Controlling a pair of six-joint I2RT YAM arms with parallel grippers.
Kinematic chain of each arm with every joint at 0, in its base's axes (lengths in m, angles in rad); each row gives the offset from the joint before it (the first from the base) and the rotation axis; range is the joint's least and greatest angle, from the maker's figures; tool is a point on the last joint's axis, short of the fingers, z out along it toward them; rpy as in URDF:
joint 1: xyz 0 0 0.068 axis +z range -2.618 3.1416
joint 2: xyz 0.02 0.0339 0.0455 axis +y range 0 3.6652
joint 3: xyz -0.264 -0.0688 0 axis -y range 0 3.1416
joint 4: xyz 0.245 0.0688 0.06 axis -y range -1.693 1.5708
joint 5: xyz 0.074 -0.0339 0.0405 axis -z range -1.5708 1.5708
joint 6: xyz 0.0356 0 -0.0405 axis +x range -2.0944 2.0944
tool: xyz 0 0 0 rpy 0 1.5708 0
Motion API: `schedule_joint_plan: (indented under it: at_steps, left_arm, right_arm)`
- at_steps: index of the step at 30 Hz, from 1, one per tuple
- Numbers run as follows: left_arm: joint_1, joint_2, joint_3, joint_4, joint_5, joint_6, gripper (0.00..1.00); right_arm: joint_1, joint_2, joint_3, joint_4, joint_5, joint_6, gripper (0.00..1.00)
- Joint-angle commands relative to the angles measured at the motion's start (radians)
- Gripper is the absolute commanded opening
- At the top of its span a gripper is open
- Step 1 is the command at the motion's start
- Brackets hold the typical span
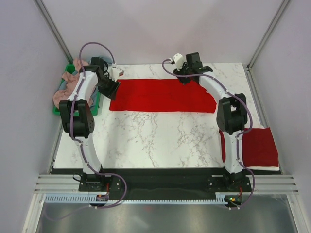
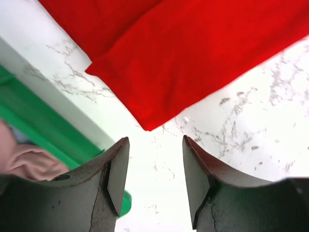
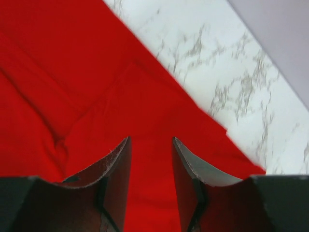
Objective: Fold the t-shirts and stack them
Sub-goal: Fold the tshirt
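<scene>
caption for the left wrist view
Open left gripper above the marble table, just off the corner of a red shirt, green bin alongside.

A long bright red fabric t-shirt (image 1: 163, 95) lies flat across the far white marble-patterned table (image 1: 160, 138) between the left gripper (image 1: 111, 89) and right gripper (image 1: 186, 78), with a smaller folded red shirt (image 1: 256, 145) at the near right and a green plastic bin (image 1: 95, 103) of pink fabric (image 1: 65, 90) at the left.

Matt red cloth t-shirt (image 1: 163, 95), smooth marbled table (image 1: 160, 138), green plastic bin (image 1: 96, 103)

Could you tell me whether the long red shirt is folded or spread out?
Folded: the long red t-shirt lies as a band, layers overlapping.
</scene>
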Motion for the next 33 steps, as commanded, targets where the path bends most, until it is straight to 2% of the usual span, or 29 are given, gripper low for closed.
schedule_joint_plan:
  at_steps: [1, 6, 9, 10, 12, 13, 23, 27, 29, 31, 33]
  left_arm:
    - [-0.041, -0.133, -0.043, -0.01, 0.044, 0.177, 0.56]
    - [-0.068, -0.169, -0.198, -0.007, 0.004, 0.384, 0.57]
    - [-0.073, -0.141, -0.22, 0.013, -0.007, 0.415, 0.59]
    - [-0.076, -0.126, -0.223, 0.027, -0.028, 0.417, 0.62]
    - [-0.076, -0.107, -0.223, 0.082, -0.059, 0.406, 0.99]
    - [-0.076, -0.1, -0.221, 0.093, -0.077, 0.412, 0.99]
    - [-0.082, -0.004, -0.174, 0.114, -0.127, 0.406, 0.96]
    - [-0.084, 0.025, -0.168, 0.111, -0.136, 0.388, 0.82]
    - [-0.084, 0.034, -0.166, 0.111, -0.142, 0.37, 0.8]
    - [-0.084, 0.049, -0.166, 0.111, -0.156, 0.363, 0.72]
    - [-0.084, 0.058, -0.168, 0.111, -0.163, 0.35, 0.6]
  right_arm:
    - [-0.012, -0.196, -0.105, 0.018, 0.025, 0.03, 0.46]
    - [-0.012, -0.342, -0.252, -0.009, 0.028, 0.01, 0.47]
    - [-0.01, -0.396, -0.31, -0.029, 0.037, -0.01, 0.47]
    - [-0.012, -0.407, -0.324, -0.031, 0.037, -0.012, 0.47]
    - [-0.01, -0.439, -0.353, -0.039, 0.037, -0.012, 0.47]
    - [-0.012, -0.449, -0.361, -0.04, 0.036, -0.012, 0.47]
    - [-0.013, -0.503, -0.435, -0.046, 0.05, -0.025, 0.47]
    - [-0.012, -0.502, -0.439, -0.048, 0.051, -0.03, 0.47]
    - [-0.012, -0.499, -0.438, -0.046, 0.054, -0.032, 0.47]
    - [-0.012, -0.491, -0.433, -0.048, 0.05, -0.032, 0.47]
    - [-0.012, -0.485, -0.43, -0.048, 0.051, -0.033, 0.47]
